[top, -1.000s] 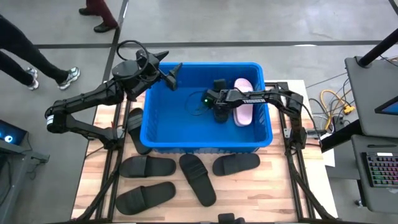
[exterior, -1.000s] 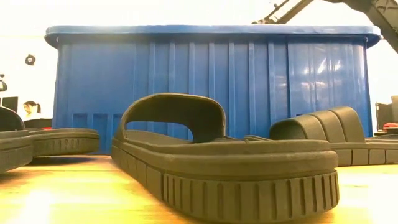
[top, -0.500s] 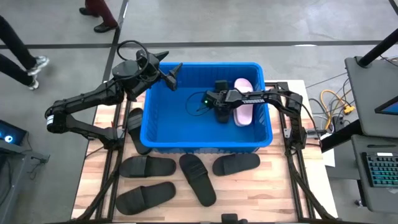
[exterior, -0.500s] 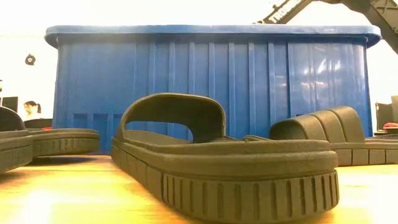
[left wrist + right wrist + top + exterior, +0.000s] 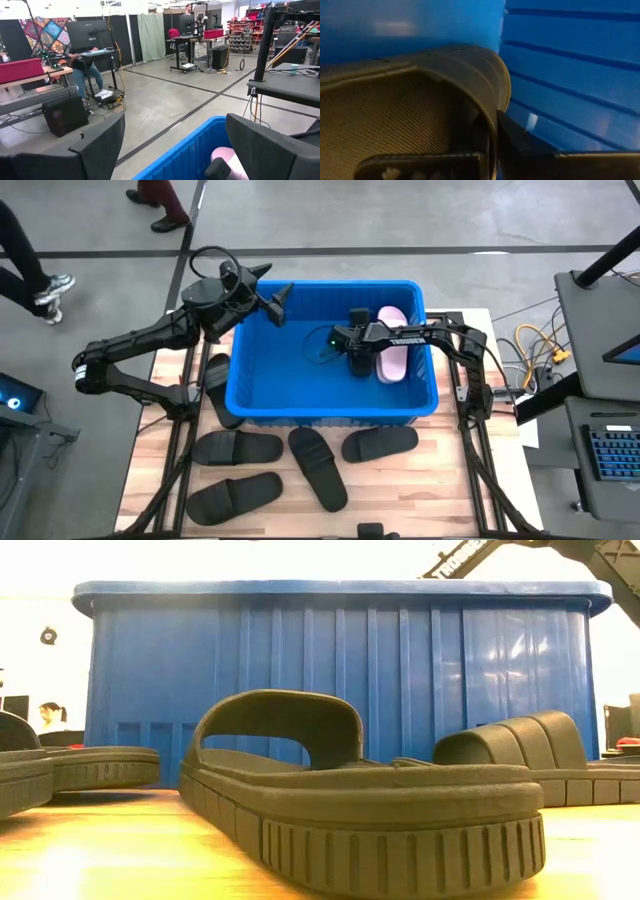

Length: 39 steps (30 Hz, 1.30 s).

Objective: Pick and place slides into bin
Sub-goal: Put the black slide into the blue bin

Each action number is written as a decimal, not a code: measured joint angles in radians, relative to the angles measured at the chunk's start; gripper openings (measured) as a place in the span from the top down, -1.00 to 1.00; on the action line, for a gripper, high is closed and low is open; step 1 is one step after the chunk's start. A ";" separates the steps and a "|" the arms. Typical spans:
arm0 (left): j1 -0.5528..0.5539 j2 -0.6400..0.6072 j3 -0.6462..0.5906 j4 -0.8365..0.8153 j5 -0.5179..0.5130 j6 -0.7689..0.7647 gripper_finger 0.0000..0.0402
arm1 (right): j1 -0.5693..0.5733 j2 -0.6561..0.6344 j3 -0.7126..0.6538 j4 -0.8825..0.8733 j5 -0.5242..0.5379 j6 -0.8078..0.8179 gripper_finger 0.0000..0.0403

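Observation:
The blue bin (image 5: 330, 408) stands mid-table. Inside it, by the right wall, lies a pale pink slide (image 5: 392, 350). My right gripper (image 5: 357, 363) reaches down into the bin next to the pink one and is shut on a black slide (image 5: 395, 115). My left gripper (image 5: 272, 300) hovers open and level over the bin's far left corner, holding nothing. Several black slides (image 5: 317, 467) lie flat on the wood in front of the bin; one (image 5: 218, 385) sits by the bin's left wall. My right gripper pinches the edge of the black slide's wide strap (image 5: 490, 95) between its two fingers (image 5: 512, 142). The fingers slant down into the bin from the table's right side. Whether the slide's sole rests on the bin floor, I cannot tell.
The bin's tall ribbed walls (image 5: 340, 680) enclose my right gripper. A black slide (image 5: 360, 810) lies close to the table's near edge. A desk with a keyboard (image 5: 610, 450) stands past the table's right edge. A person's feet (image 5: 45, 290) show on the floor at far left.
My right gripper has tipped a little in place inside the bin, still shut on the black slide. The slides on the table have not moved.

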<state>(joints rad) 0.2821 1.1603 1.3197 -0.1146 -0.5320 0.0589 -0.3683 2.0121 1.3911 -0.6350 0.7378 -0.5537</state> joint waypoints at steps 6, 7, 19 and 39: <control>0.000 0.000 0.000 0.000 0.000 0.000 -0.64 | -0.004 0.000 0.000 0.008 -0.031 -0.024 0.96; 0.000 -0.001 0.000 0.000 0.000 0.000 -0.64 | -0.006 0.000 0.000 0.009 -0.033 -0.023 0.96; 0.000 -0.001 0.000 0.000 0.000 0.000 -0.64 | -0.016 0.000 0.007 -0.014 -0.046 -0.050 0.56; 0.000 -0.002 -0.001 0.000 0.000 0.000 -0.64 | -0.014 -0.006 0.103 -0.191 -0.108 -0.007 -0.04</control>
<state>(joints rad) 0.2821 1.1587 1.3190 -0.1146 -0.5320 0.0589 -0.3824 2.0064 1.4938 -0.8265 0.6296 -0.5602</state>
